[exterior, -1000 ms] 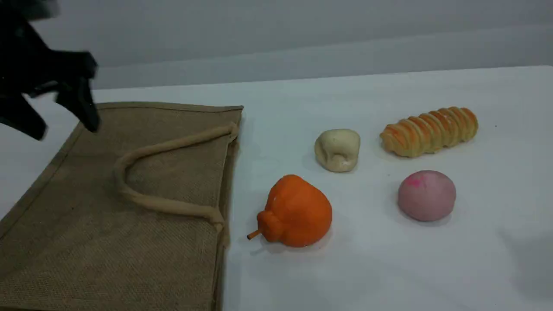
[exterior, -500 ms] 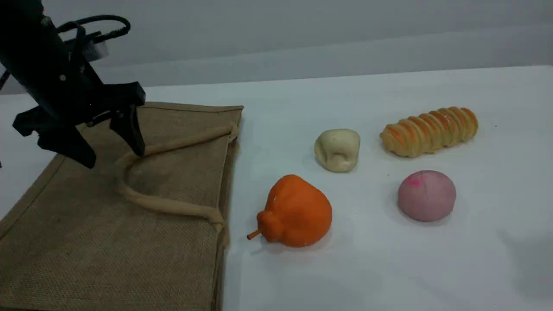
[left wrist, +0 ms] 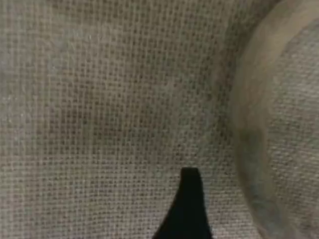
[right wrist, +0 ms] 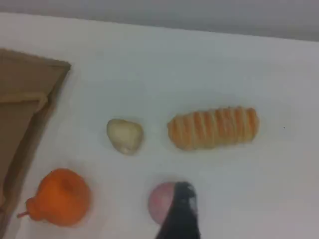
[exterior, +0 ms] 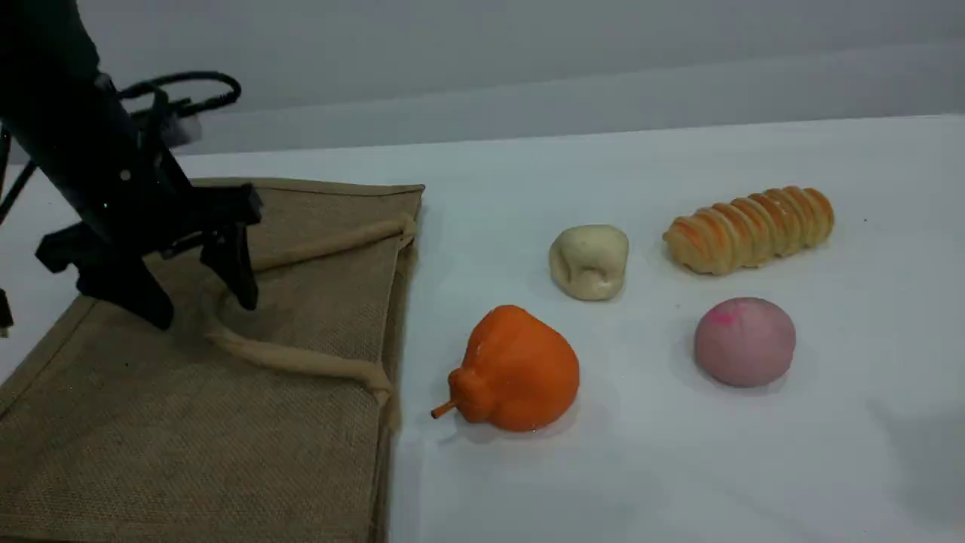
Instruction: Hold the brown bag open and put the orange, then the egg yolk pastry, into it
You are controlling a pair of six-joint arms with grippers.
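The brown bag (exterior: pixel 151 422) lay flat at the table's (exterior: pixel 678 467) left edge, and the orange (exterior: pixel 520 369) sat just beside its mouth. The egg yolk pastry (exterior: pixel 589 260) rested behind the orange, apart from it. The left gripper (exterior: pixel 203 302) hung with jaws spread wide over the bend of the bag's loop handle (exterior: pixel 301 362), grasping nothing. The right gripper (right wrist: pixel 182 214) was likewise released, holding nothing

The brown bag (exterior: pixel 188 437) is cropped at bottom and left.
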